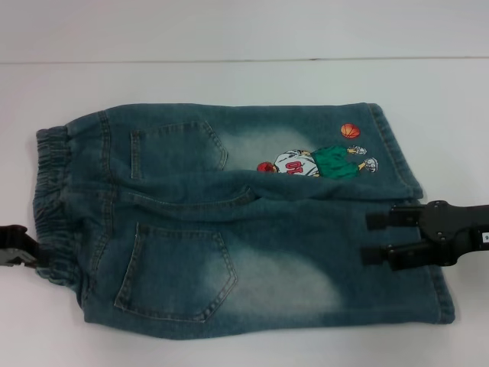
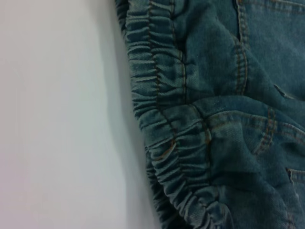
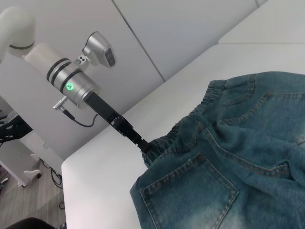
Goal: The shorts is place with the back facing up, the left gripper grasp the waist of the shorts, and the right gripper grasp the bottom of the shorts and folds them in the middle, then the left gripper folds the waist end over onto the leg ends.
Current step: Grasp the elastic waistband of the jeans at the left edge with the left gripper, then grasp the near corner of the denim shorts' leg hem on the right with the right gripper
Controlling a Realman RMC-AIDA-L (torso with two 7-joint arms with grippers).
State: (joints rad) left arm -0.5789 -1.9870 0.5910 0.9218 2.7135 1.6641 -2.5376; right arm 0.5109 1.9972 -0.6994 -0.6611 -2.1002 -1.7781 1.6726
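Note:
The shorts lie flat on the white table, back up, with two patch pockets showing. The ruffled waist is at the left, and the bottom of the shorts with its stitched hems is at the right. The far leg carries the basketball-player print. My left gripper sits at the near end of the waistband; in the right wrist view the left gripper meets the waist edge. The left wrist view shows the waist with the denim and table beside it. My right gripper hovers open over the near leg's hem.
The white table extends behind and around the shorts, with a wall seam at the back. The right wrist view shows the table's corner edge beyond the left arm, with floor and equipment below.

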